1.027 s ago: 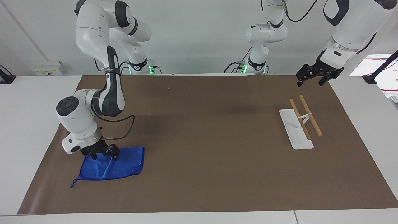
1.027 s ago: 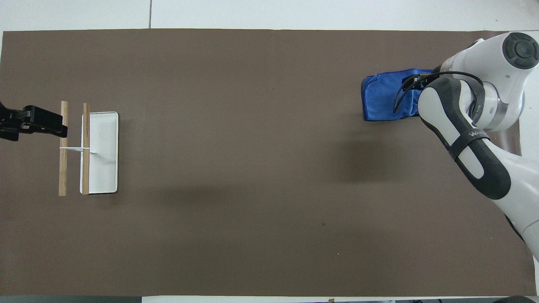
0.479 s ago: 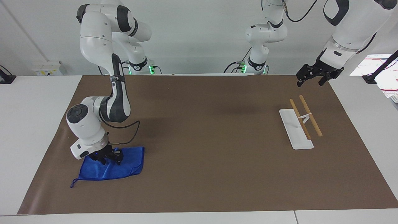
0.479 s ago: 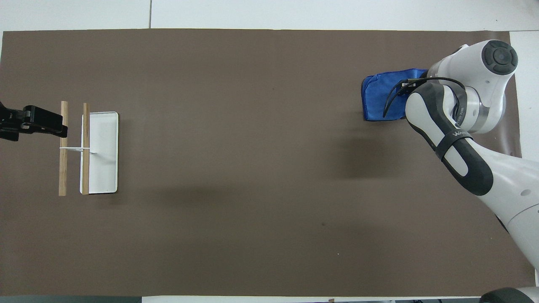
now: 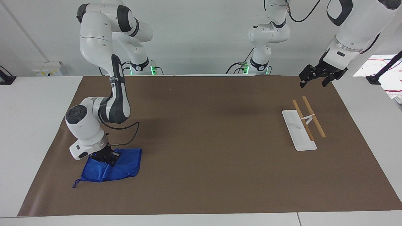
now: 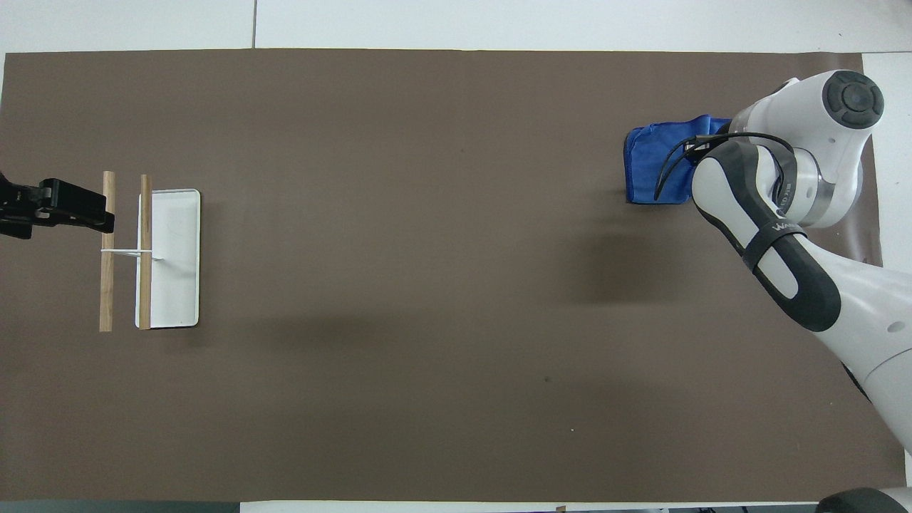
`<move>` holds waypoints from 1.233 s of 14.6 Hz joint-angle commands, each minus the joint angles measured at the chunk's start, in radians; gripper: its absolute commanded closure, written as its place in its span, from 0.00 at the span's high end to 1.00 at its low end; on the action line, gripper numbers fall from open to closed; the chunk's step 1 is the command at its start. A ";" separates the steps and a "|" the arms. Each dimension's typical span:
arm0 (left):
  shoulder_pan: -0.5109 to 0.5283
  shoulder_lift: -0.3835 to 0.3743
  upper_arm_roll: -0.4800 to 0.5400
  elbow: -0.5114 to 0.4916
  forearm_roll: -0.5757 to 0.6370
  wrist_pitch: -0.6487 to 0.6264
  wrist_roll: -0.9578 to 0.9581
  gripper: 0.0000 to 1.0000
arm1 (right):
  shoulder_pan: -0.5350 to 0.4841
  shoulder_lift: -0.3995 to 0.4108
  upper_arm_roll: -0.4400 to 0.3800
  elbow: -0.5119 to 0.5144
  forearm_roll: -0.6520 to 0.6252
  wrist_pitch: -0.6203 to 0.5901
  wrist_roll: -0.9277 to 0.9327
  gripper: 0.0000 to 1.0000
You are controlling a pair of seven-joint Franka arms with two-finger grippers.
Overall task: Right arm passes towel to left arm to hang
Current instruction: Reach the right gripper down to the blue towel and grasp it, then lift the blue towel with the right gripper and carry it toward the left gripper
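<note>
The blue towel lies on the brown mat toward the right arm's end of the table, bunched at the edge nearer the robots, with its corner loop trailing off. My right gripper is down on the towel and shut on its bunched edge. In the overhead view the towel shows only partly, and the right arm's wrist hides the gripper. My left gripper waits open and empty in the air over the mat, by the rack's wooden bars; it also shows in the overhead view.
A towel rack with a white base and two wooden bars stands toward the left arm's end of the table; its base also shows in the overhead view. The brown mat covers the table.
The right gripper has closed on the towel; the towel has bunched up and drawn in toward the gripper. The left arm has not moved.
</note>
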 commanded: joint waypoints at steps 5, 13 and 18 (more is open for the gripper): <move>0.005 -0.004 -0.001 -0.004 0.000 -0.005 -0.003 1.00 | 0.035 -0.003 0.009 0.195 0.010 -0.271 0.056 0.00; 0.005 -0.004 -0.001 -0.004 0.000 -0.005 -0.003 1.00 | 0.166 -0.008 0.048 0.384 0.071 -0.468 0.383 0.00; 0.005 -0.003 -0.001 -0.004 0.000 -0.005 -0.003 1.00 | 0.173 -0.060 0.173 0.392 0.129 -0.476 0.668 0.00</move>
